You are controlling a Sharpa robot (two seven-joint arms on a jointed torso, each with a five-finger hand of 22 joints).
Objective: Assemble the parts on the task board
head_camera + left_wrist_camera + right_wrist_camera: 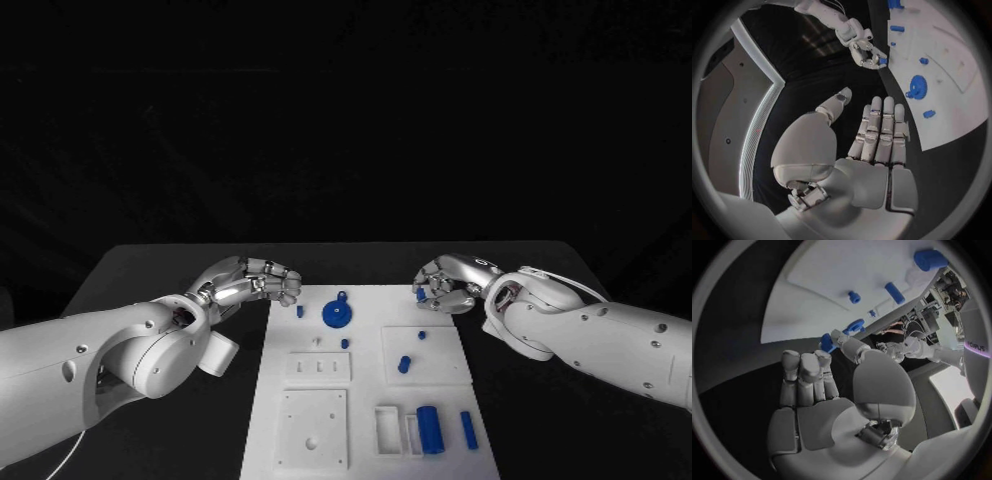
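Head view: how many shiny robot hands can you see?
2. The left hand is by the task board's far left corner, holding nothing. The right hand is over its far right edge, pinching a small blue part.

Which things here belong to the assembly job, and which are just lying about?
Job: white plastic task board; blue toothed gear; blue cylinder; small blue peg, pinched by right robot hand; left robot hand.
Lying about: black table only.

The left robot hand (876, 135) reaches flat over the black bench (942, 170), holding nothing. Beyond, the right robot hand (867, 52) pinches a small blue part (882, 61) by the white task board (954, 80).
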